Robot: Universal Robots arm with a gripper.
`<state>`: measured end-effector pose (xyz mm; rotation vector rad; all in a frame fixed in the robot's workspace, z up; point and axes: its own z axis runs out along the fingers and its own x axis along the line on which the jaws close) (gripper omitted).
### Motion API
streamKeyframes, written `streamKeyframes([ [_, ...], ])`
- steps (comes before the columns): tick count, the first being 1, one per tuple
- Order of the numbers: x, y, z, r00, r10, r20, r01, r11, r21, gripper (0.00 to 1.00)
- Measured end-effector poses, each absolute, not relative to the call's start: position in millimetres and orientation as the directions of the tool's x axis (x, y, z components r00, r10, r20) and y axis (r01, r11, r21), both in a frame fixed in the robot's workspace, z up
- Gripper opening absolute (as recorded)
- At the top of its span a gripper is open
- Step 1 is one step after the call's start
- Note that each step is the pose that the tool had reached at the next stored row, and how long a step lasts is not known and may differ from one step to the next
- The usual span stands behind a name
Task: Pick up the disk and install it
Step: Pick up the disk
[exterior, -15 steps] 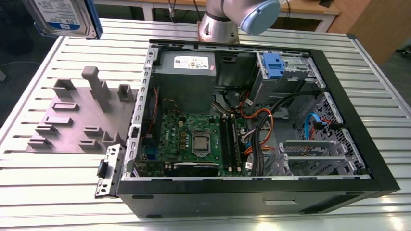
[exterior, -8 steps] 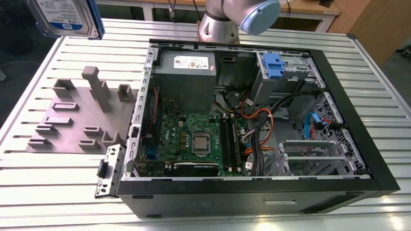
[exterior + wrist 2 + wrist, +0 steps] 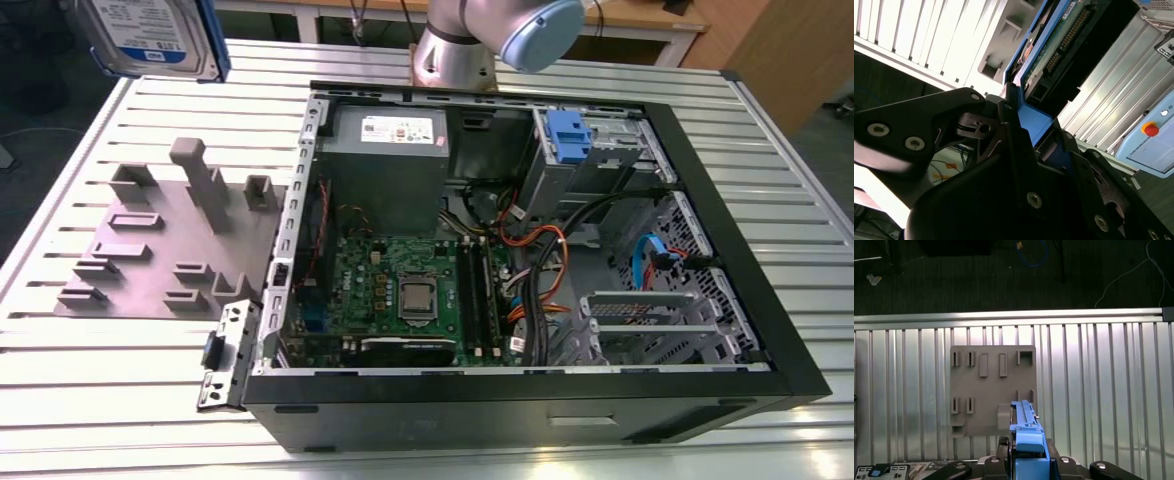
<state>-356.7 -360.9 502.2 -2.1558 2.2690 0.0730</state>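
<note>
Your slatted surface [image 3: 787, 180] carries the open computer case [image 3: 721, 390], the grey holder plate [image 3: 147, 250] at its nine o'clock. The disk [image 3: 147, 35] hangs in the air at the exterior view's eleven o'clock, over that plate, clamped by its blue rail [image 3: 1029, 445] in the gripper [image 3: 1036, 131]. That narrow hold could let it twist or slip; a fall would hit the plate.

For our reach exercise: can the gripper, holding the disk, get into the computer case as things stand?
Probably yes: the disk hangs above the table, and the case lies open-side up, uncovered; cables cross part of it.
</note>
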Motion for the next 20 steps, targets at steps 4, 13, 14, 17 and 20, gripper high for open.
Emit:
streamKeyframes([
  [4, -352.4, -360.9, 502.3, -0.052, -0.998, -0.040, -0.998, 0.051, 0.026, 0.36],
  [13, -352.1, -365.1, 502.3, -0.052, -0.998, -0.040, -0.998, 0.051, 0.026, 0.36],
  [14, -352.1, -365.9, 502.3, -0.052, -0.998, -0.040, -0.998, 0.051, 0.026, 0.36],
  [17, -351.9, -368.5, 502.2, -0.052, -0.998, -0.040, -0.998, 0.051, 0.026, 0.36],
  [20, -351.2, -369.2, 502.2, -0.052, -0.998, -0.040, -0.998, 0.051, 0.026, 0.36],
])
